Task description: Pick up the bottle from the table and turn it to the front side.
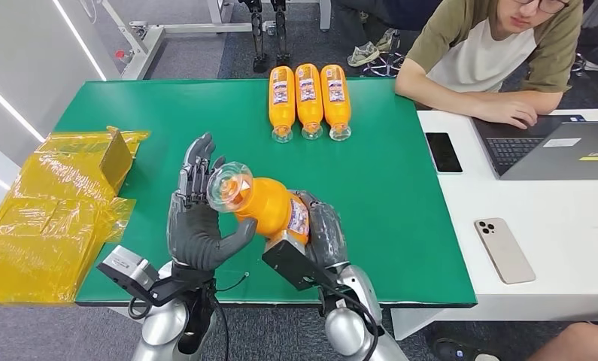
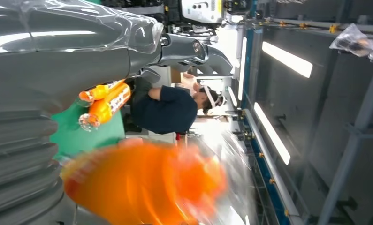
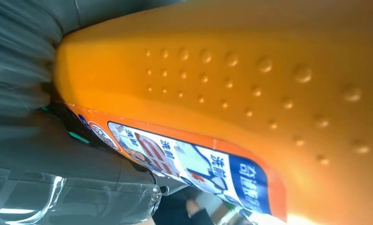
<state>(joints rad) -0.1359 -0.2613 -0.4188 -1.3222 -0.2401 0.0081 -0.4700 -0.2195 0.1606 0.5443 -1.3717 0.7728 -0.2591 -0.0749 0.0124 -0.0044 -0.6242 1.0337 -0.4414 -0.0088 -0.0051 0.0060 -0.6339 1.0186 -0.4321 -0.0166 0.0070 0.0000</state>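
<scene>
**Orange bottle held above the green worktop**

The right hand (image 1: 322, 229) grasps the orange bottle (image 1: 269, 203) by its labelled end, lifted over the near part of the green worktop (image 1: 386, 195), clear cap tilted up towards the left. The left hand (image 1: 198, 218) stands beside that cap with fingers spread, holding nothing. Three matching bottles (image 1: 309, 101) lie side by side at the far edge. Crumpled yellow plastic wrap (image 1: 55, 210) covers the left end. A white desk (image 1: 551, 233) adjoins on the right, carrying a laptop (image 1: 559, 147) and two phones (image 1: 504, 250); a person (image 1: 491, 53) sits there. Grey floor surrounds.
</scene>
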